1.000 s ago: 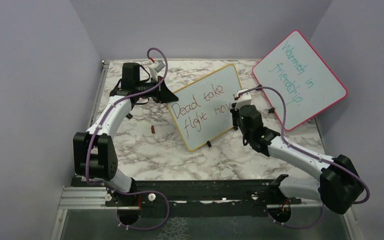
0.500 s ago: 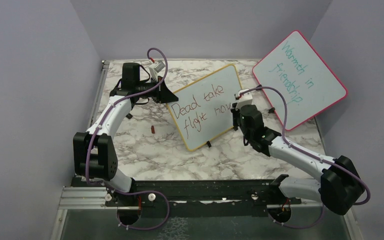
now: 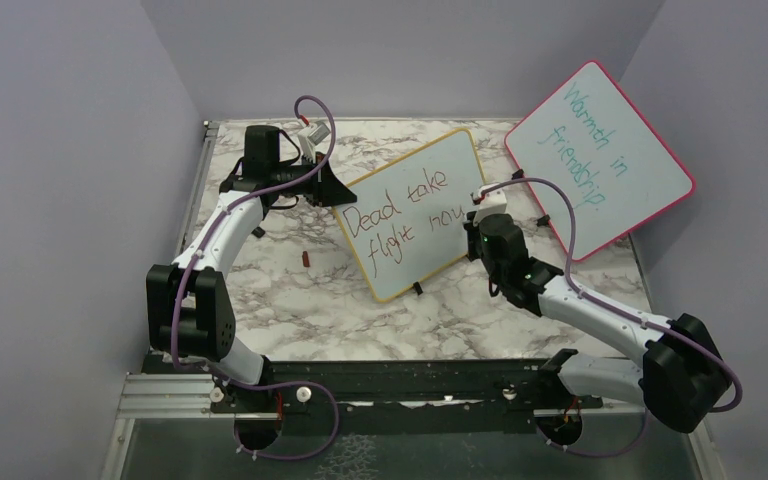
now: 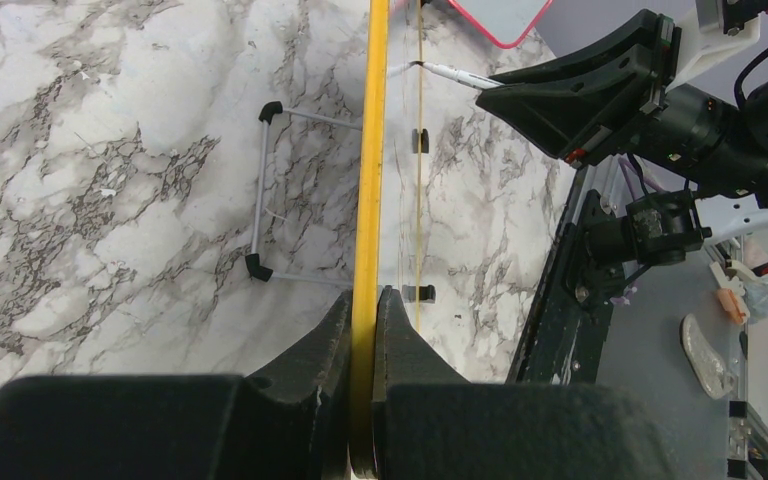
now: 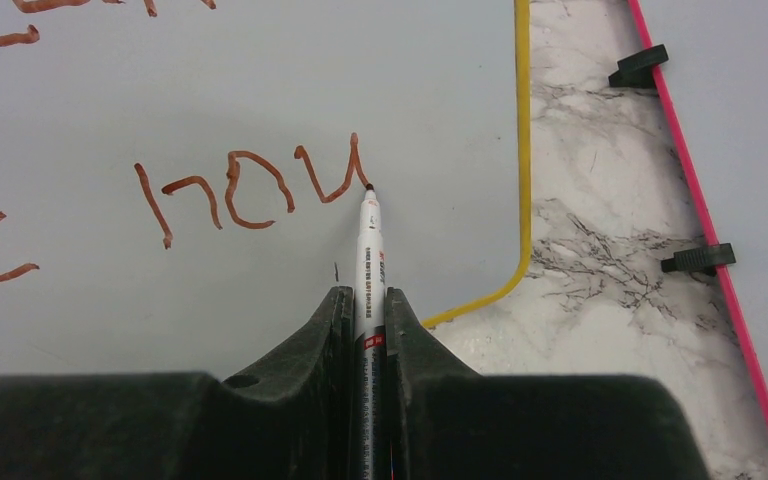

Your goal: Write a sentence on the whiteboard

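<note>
The whiteboard [image 3: 412,213], yellow-framed, stands tilted near the middle of the marble table [image 3: 290,290], propped on small black clip feet. The sentence [image 3: 405,216] on it runs in two dark lines, "Dead take" above "flight hou". The tip of a white marker [image 5: 370,262] touches the board surface at the end of the last stroke. The right gripper [image 5: 368,305] pinches this marker between pressed-together fingers. The left gripper [image 4: 363,310] clamps the board's yellow edge at its far left side. A pink-framed board [image 3: 600,160] with teal handwriting leans behind, at the right rear.
</note>
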You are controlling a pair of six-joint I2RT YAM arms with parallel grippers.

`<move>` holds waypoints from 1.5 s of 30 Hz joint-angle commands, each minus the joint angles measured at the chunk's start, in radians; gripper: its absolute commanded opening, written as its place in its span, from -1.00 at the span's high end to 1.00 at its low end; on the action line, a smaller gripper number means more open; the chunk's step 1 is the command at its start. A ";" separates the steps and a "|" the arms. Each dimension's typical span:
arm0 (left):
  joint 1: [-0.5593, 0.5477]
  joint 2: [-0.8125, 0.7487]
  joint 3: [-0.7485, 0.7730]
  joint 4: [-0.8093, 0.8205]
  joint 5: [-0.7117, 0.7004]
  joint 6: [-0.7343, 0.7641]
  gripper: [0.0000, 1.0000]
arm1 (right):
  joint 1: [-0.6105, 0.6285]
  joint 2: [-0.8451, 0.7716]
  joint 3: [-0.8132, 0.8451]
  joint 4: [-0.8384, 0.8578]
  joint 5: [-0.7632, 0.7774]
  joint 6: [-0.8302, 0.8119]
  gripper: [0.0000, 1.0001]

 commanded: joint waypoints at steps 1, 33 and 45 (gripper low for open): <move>0.013 0.045 -0.020 -0.054 -0.225 0.110 1.00 | -0.009 0.010 -0.017 -0.014 0.027 0.015 0.99; 0.012 0.046 -0.017 -0.056 -0.220 0.109 1.00 | -0.049 0.075 0.080 0.123 -0.017 -0.054 0.99; 0.012 0.043 -0.017 -0.056 -0.238 0.103 1.00 | -0.050 -0.011 0.038 0.073 0.022 -0.025 0.99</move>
